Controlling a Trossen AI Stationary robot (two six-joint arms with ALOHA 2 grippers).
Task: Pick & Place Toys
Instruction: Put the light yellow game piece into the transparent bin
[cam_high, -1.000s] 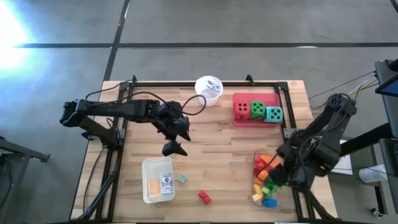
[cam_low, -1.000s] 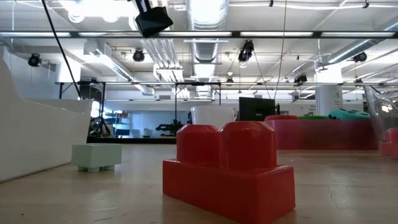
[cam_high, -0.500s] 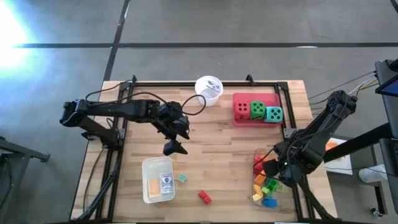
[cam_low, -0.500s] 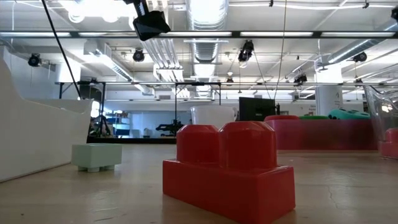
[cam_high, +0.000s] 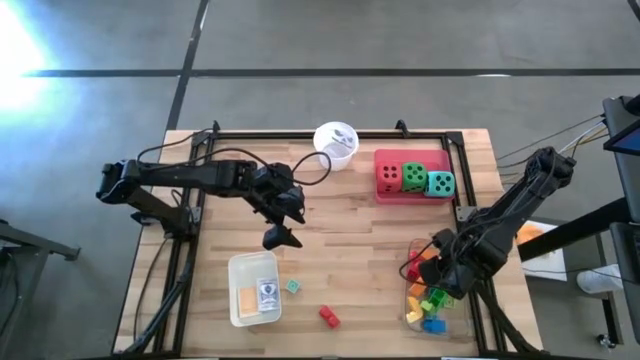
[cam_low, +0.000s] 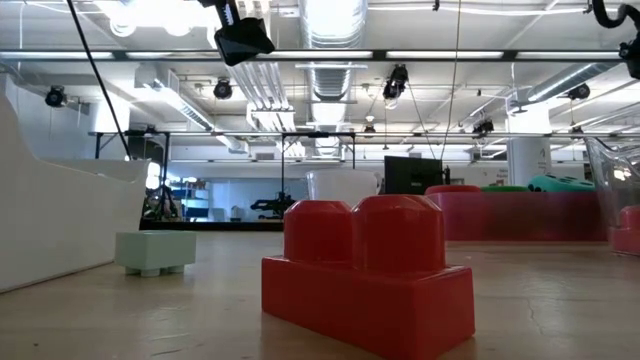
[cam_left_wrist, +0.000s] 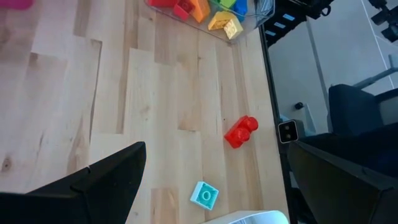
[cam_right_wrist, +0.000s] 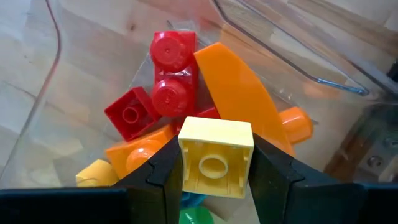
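Note:
My right gripper (cam_right_wrist: 216, 167) is shut on a small yellow brick (cam_right_wrist: 216, 157) above the clear tray (cam_high: 418, 318), which holds several red, orange, yellow, green and blue bricks (cam_right_wrist: 168, 93). It also shows in the high view (cam_high: 437, 272). My left gripper (cam_high: 281, 236) hangs open and empty over the table's middle, its fingers wide apart (cam_left_wrist: 106, 177). A red brick (cam_high: 329, 317) and a small teal brick (cam_high: 292, 286) lie on the table near the front edge. Red, green and teal dice (cam_high: 414, 177) sit in the pink tray (cam_high: 383, 194). My right gripper pinches the yellow brick by two opposite sides (cam_right_wrist: 184, 163) between its two fingers. The fingers point down from above. The brick is lifted clear over the bricks in the clear tray, and its face with a round ring is turned toward the wrist camera.
A white tray (cam_high: 238, 268) with two flat cards (cam_high: 246, 299) stands at the front left. A white cup (cam_high: 336, 141) stands at the far edge. A dark frame (cam_high: 300, 133) runs round the table. Bare wood lies between the trays.
My right gripper has gone a little toward the table's left edge over the clear tray, still shut, and now shows at the upper right of the low view. The loose bricks on the table have stayed in place.

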